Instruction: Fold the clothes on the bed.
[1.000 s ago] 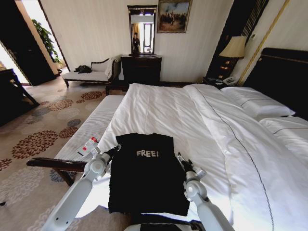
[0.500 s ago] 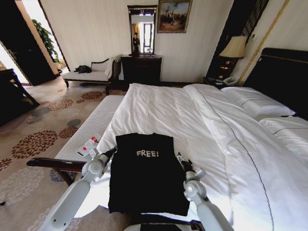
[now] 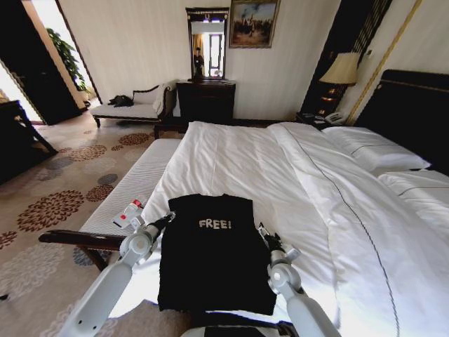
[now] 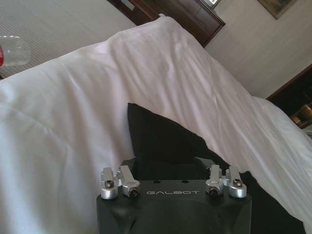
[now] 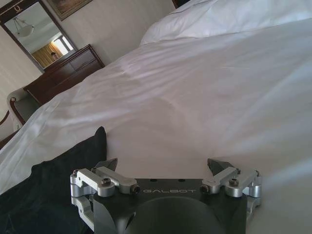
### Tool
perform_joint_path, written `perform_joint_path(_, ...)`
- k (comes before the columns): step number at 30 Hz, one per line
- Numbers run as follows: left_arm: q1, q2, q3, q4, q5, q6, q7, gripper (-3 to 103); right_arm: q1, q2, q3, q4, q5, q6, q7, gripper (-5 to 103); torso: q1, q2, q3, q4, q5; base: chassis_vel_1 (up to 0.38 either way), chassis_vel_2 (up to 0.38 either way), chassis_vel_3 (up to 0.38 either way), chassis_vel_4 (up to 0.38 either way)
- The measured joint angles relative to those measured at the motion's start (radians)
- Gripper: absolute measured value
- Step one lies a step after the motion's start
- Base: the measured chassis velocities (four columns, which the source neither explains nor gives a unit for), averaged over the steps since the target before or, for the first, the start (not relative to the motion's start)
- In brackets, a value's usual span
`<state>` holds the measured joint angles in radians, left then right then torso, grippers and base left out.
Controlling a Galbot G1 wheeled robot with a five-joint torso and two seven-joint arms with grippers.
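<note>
Your black T-shirt (image 3: pixel 212 253) lies flat on the near part of the bed (image 3: pixel 295 189), its sleeves already folded in so it reads as a tall rectangle, its long axis running straight away from you, hem nearest the robot and the "FREE!" lettering toward the far end. The left end effector (image 3: pixel 163 221) sits at the shirt's left edge, up by the shoulder, and the right end effector (image 3: pixel 264 232) sits at the right edge a little lower, so the shirt lies inward from each, between the two. Both stand spread wide with nothing held (the wrist views show the fingers apart over fabric and sheet). In the left wrist view the black cloth (image 4: pixel 165 141) lies straight ahead between the fingers; in the right wrist view it lies off to one side (image 5: pixel 53 185), with white duvet (image 5: pixel 204 107) ahead. I judge the left the better placed to take an edge.
</note>
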<state>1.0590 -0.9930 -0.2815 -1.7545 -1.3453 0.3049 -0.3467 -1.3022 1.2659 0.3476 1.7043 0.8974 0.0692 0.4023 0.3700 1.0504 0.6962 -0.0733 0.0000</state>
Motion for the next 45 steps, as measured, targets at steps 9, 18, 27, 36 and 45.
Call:
perform_joint_path(9, 0.018, 0.007, -0.001, -0.048, -0.004, 0.004, -0.005, 89, -0.003, 0.001, 0.003, 0.007, 0.0, 0.0, 0.005, 100, 0.0, 0.0, 0.0, 0.0001, 0.0, 0.0, 0.0, 0.0, 0.0)
perform_joint_path(18, 0.018, -0.003, 0.01, -0.038, 0.008, 0.004, -0.003, 57, -0.014, -0.003, 0.01, 0.012, -0.001, 0.0, 0.013, 100, 0.0, 0.0, 0.0, 0.0001, 0.0, 0.0, 0.0, 0.0, 0.0)
perform_joint_path(27, 0.022, 0.012, 0.012, -0.048, 0.014, 0.001, 0.001, 19, -0.014, -0.002, 0.013, 0.014, -0.003, 0.001, 0.019, 100, 0.0, 0.0, 0.0, 0.0001, 0.0, 0.0, 0.0, 0.0, 0.0)
perform_joint_path(36, 0.024, 0.024, 0.012, -0.043, 0.018, 0.001, 0.002, 0, -0.015, 0.006, 0.011, 0.009, -0.011, 0.002, 0.023, 100, 0.0, 0.0, 0.0, 0.0001, 0.0, 0.0, 0.0, 0.0, 0.0)
perform_joint_path(45, 0.017, 0.054, 0.006, -0.038, 0.105, -0.023, 0.021, -1, -0.016, 0.012, 0.011, 0.004, -0.018, 0.002, 0.027, 100, 0.0, 0.0, 0.0, 0.0001, -0.0001, 0.0, 0.0, 0.0, 0.0)
